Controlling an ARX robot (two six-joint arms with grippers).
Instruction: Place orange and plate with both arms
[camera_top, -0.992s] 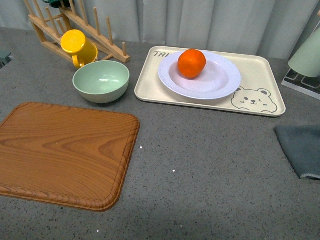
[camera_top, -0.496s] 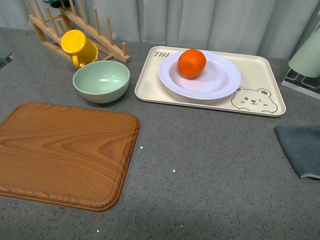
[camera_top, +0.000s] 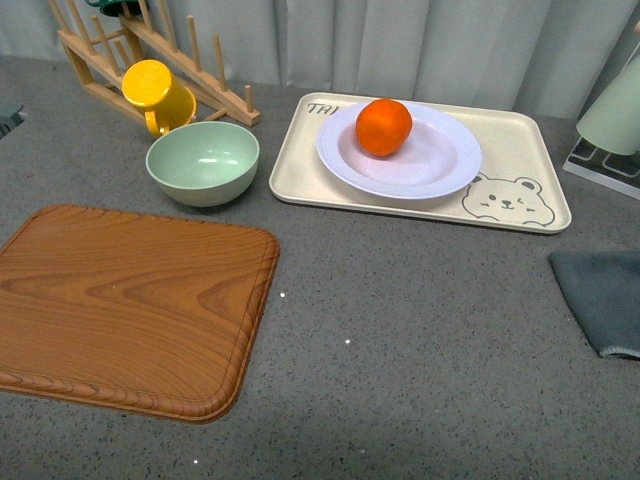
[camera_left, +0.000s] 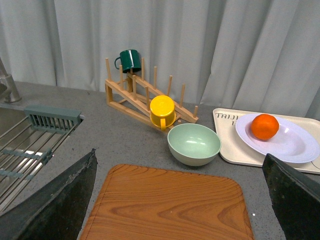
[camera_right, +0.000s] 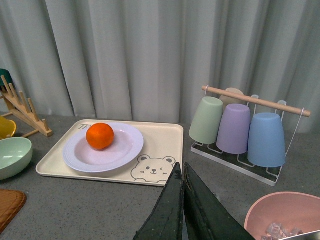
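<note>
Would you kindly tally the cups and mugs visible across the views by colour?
Yellow mug: 1
Dark green mug: 1
Pale green cup: 1
Purple cup: 1
Blue cup: 1
Cream cup, mostly hidden behind the others: 1
Total: 6

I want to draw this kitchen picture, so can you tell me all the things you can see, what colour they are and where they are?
orange: 1, bright orange, on the plate
plate: 1, white, on the tray
tray: 1, cream with bear, back right
bowl: 1, pale green, left of tray
mug: 1, yellow, on the rack
rack: 1, wooden, back left
green mug: 1, dark green, atop rack
cutting board: 1, brown wood, front left
cloth: 1, grey, right edge
cups: 3, green, purple, blue, on stand
pink bowl: 1, far right
left gripper: open
right gripper: shut
</note>
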